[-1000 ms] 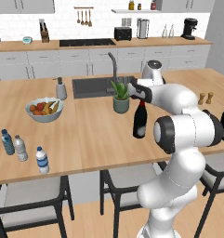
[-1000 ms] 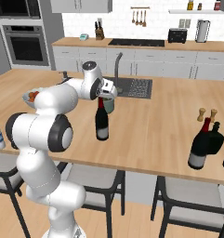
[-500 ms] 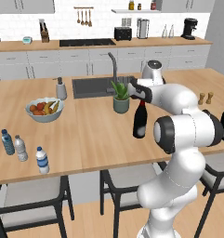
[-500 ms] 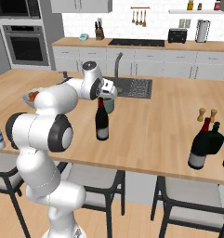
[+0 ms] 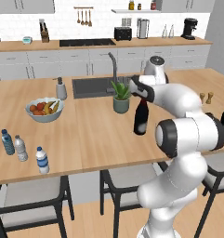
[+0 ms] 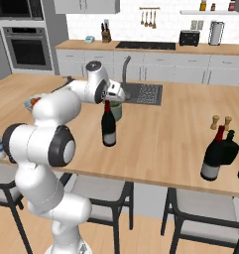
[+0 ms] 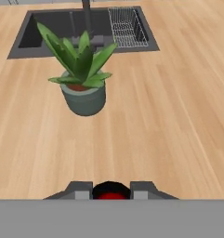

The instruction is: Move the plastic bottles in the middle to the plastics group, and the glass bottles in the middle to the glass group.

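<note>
Red foil of the dark glass wine bottle (image 7: pixel 110 191) sits between the two dark finger tips of the pincer (image 7: pixel 110 190) — clenched on the bottle's top, exactly as half a second and a second ago; only the arm has lifted it slightly. That bottle (image 5: pixel 141 116) hangs upright just above the wooden tabletop (image 5: pixel 90 135), just beside the green potted plant (image 5: pixel 121 95). Near the front left edge stands the small clear blue-capped water bottle (image 5: pixel 42 160), close to the blue-tinted bottle (image 5: pixel 7 142) and the clear greyish bottle (image 5: pixel 21 148). Farther right — another red-topped wine bottle (image 6: pixel 213 154) stands on the tabletop.
</note>
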